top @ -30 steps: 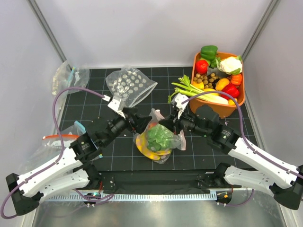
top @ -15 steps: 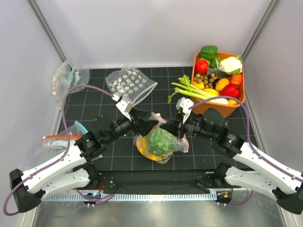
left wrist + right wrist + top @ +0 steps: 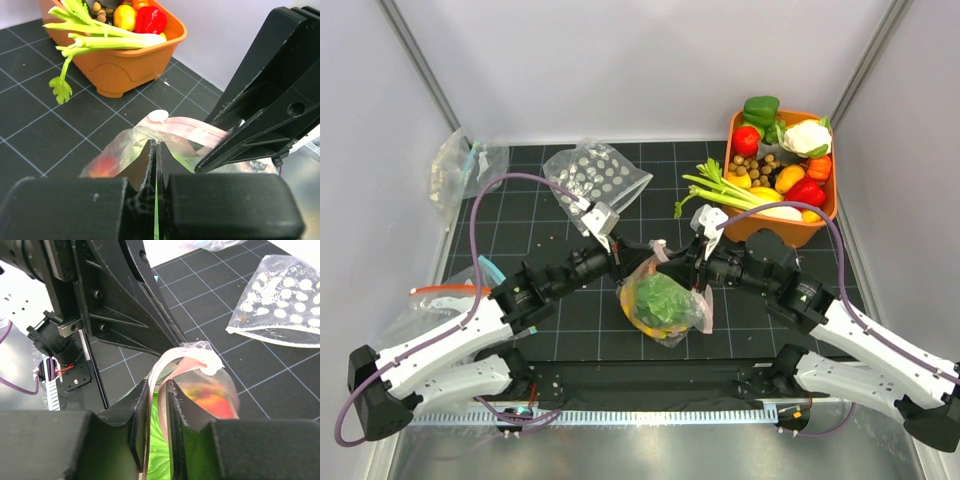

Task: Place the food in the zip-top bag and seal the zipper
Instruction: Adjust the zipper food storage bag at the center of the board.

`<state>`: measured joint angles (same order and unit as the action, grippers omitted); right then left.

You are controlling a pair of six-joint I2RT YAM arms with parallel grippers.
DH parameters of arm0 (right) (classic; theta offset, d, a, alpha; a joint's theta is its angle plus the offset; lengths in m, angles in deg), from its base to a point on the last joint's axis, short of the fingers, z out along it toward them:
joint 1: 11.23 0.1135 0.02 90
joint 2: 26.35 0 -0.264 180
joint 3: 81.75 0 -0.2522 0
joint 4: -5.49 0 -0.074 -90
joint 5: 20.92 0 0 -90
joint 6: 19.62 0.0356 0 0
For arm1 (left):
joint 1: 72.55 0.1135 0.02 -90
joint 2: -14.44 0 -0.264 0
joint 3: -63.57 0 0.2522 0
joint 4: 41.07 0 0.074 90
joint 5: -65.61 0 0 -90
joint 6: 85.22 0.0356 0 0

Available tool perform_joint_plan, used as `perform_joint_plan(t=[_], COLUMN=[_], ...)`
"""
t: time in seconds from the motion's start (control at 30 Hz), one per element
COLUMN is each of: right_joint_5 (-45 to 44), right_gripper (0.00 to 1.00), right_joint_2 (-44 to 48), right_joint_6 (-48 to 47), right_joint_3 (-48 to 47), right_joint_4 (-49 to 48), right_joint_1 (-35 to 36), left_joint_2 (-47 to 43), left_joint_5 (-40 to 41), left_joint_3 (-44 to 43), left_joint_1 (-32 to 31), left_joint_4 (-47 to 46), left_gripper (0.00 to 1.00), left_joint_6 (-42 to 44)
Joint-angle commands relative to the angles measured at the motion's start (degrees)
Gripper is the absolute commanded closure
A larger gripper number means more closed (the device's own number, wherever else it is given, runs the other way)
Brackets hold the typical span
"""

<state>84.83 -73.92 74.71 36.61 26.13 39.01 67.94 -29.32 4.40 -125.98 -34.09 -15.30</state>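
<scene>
Left of orange basket [image 3: 832, 195]: zip-top bag [image 3: 665, 318] containing lettuce [image 3: 662, 298]. Clenched on zipper [image 3: 185, 127]: left gripper [image 3: 155, 150]; slightly open around it: right gripper [image 3: 159, 390].

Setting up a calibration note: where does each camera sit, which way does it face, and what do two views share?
Top external: above and behind the bases, looking down on the table; both arms show, left gripper pinching the filled bag, right gripper slightly open around its zipper.
Left wrist: on the left arm, facing the orange basket; its shut fingers at bottom.
Right wrist: on the right arm, facing the dotted bag; its fingers at bottom.
Both wrist views share the pink zipper and the opposite gripper.
</scene>
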Motion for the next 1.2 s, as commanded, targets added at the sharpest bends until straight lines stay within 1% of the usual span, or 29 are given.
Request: perform_joint_plan(t=[0.0,0.03,0.07,0.1,0.13,0.17,0.23,0.27,0.33,0.37,0.4,0.43,0.47,0.5,0.53,0.63,0.7,0.73,0.77,0.8,0.87,0.9,0.93,1.03,1.07,1.13,1.17], right_joint_5=[-1.68,-3.34,-4.14,-4.76,-4.94,-5.63,-6.08,-6.95,-8.36,-10.54,-11.69,-12.49,-13.02,-14.15,-15.12,-18.73,-21.62,-25.99,-28.82,-31.71,-40.85,-43.06,-45.0,-42.83,-39.08,-36.24,-32.57], right_gripper=[0.73,0.7,0.69,0.85,0.96,0.99,0.99,0.9,0.85,0.85,0.86,0.98,0.99,0.99,0.99,0.99,0.99,0.99,0.99,0.99,0.99,0.98,0.99,0.99,0.99,0.99,0.99], right_joint_2=[-0.33,-0.5,-0.68,-1.2,-1.64,-2.08,-3.14,-3.32,-3.49,-3.58,-3.67,-4.02,-4.19,-4.37,-4.72,-5.86,-7.44,-7.97,-8.93,-9.64,-10.96,-12.7,-13.42,-13.34,-12.47,-10.36,-10.0], right_joint_6=[0.58,0.76,0.85,1.11,1.2,1.37,1.46,1.64,1.81,1.81,1.73,1.46,1.2,0.94,0.76,-0.99,-2.22,-3.01,-4.06,-7.12,-12.92,-14.26,-15.4,-19.35,-21.28,-24.9,-26.47], right_joint_3=[-2.39,-2.57,-2.66,-2.75,-3.36,-3.88,-4.77,-4.86,-5.03,-5.21,-5.56,-6.69,-7.4,-8.62,-9.16,-11.62,-12.76,-12.59,-12.42,-11.2,-10.48,-11.18,-11.62,-11.45,-10.67,-7.68,-7.32], right_joint_4=[-4.85,-4.59,-4.5,-4.41,-3.54,-2.84,-1.96,-1.87,-1.6,-0.99,-0.2,1.81,2.87,3.75,5.41,8.84,10.0,9.22,8.34,5.72,3.68,3.59,3.85,2.72,1.75,-2.54,-2.65], right_joint_1=[0.12,0.21,0.21,0.12,0.12,0.12,0.12,0.12,0.21,0.12,0.12,0.12,0.12,0.12,0.12,0.39,2.14,3.1,5.81,7.23,10.74,12.85,13.22,13.66,13.92,14.1,14.1], left_joint_2=[-1.02,-0.85,-0.76,-0.67,-0.24,-0.15,0.03,0.03,-0.32,-0.41,-0.58,-0.67,-1.02,-1.2,-1.46,-1.55,-1.73,-1.81,-1.99,-2.16,-2.25,-2.17,-2.17,-2.25,-2.25,-2.34,-2.34], left_joint_5=[2.02,2.29,2.47,2.64,2.73,2.73,2.64,2.64,2.73,2.73,3.08,3.95,4.48,6.4,10.95,20.62,22.24,22.77,23.9,24.44,26.45,26.81,26.81,26.55,26.38,25.5,25.15], left_joint_3=[-1.61,-1.7,-1.79,-1.96,-2.14,-2.23,-2.4,-2.4,-2.4,-2.4,-2.32,-2.4,-2.32,-2.49,-2.67,-3.72,-3.99,-3.99,-3.99,-3.9,-3.99,-3.99,-4.07,-4.07,-4.16,-4.16,-4.16], left_joint_1=[0.26,0.17,0.25,0.26,0.17,0.25,0.25,0.17,0.25,0.26,0.26,0.26,0.17,0.17,0.17,0.26,0.26,0.26,0.26,0.26,0.26,0.26,0.34,0.43,0.61,1.39,1.75], left_joint_4=[-1.65,-1.48,-1.39,-1.3,-0.95,-0.86,-0.69,-0.6,-0.6,-0.51,-0.42,-0.16,0.1,0.89,1.59,5.72,6.61,6.61,6.61,6.61,7.92,8.28,8.37,8.28,8.28,8.37,8.54], left_gripper=[1.0,1.0,1.0,1.0,1.0,0.99,1.0,0.99,0.99,1.0,1.0,0.99,1.0,1.0,1.0,1.0,0.99,0.99,0.99,0.99,0.97,0.96,0.96,0.94,0.94,0.93,0.93], left_joint_6=[0.65,0.56,0.65,0.65,0.65,0.56,0.48,0.48,0.48,0.39,0.39,0.48,0.48,0.39,-0.48,-2.77,-2.95,-2.95,-3.21,-3.39,-3.74,-3.83,-3.74,-3.83,-3.92,-4.18,-4.44])
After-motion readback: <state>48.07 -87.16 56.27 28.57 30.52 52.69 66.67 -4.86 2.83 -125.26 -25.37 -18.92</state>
